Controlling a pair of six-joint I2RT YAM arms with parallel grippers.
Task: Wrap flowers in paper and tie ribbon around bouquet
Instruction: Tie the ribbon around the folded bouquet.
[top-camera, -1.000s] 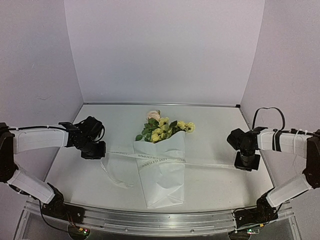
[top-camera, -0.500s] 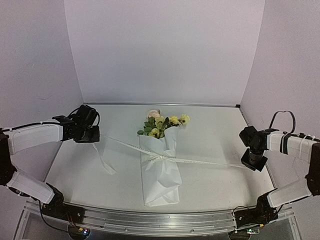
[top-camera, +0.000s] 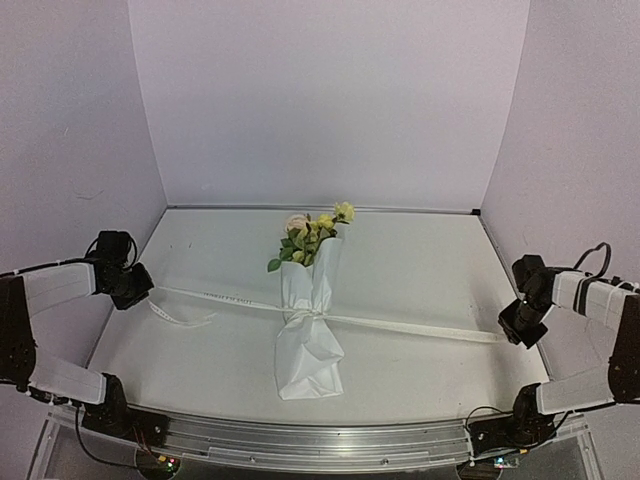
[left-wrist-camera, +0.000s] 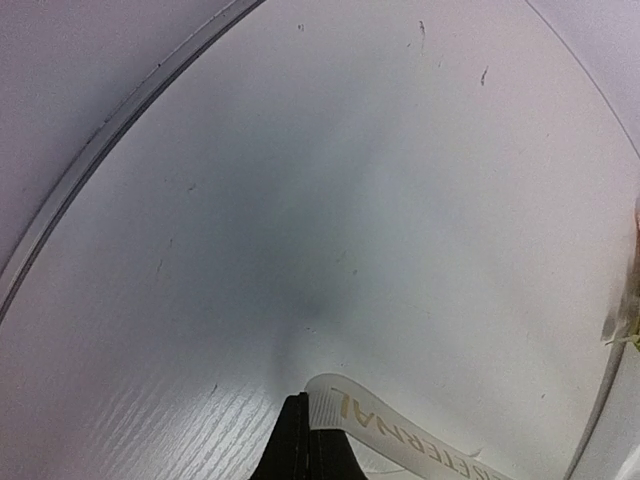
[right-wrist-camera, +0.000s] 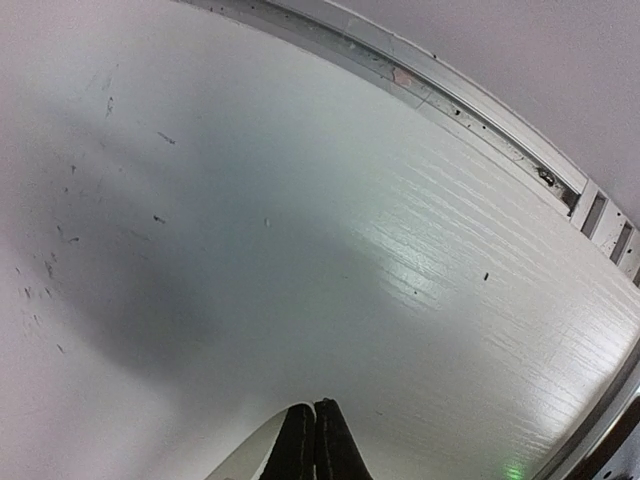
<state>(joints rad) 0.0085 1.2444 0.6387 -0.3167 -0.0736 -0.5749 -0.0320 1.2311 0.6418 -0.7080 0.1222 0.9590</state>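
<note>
Holding the ribbon (top-camera: 400, 327) taut by both ends, tied across the bouquet (top-camera: 318, 280).
Left fingers (left-wrist-camera: 296, 445) pressed together on one ribbon end near the left edge of the desk (top-camera: 430, 260); right fingers (right-wrist-camera: 318, 440) pressed together on the other end near the right edge. Ribbon runs straight between them, low over the desk, cinched around the bouquet's narrowed waist at mid-desk. Paper (top-camera: 305, 365) pinched in at the tie, flaring below it. Flowers (top-camera: 312, 235) stick out of the top, toward the back wall. A loose ribbon tail loops on the desk just beside the left fingers.
</note>
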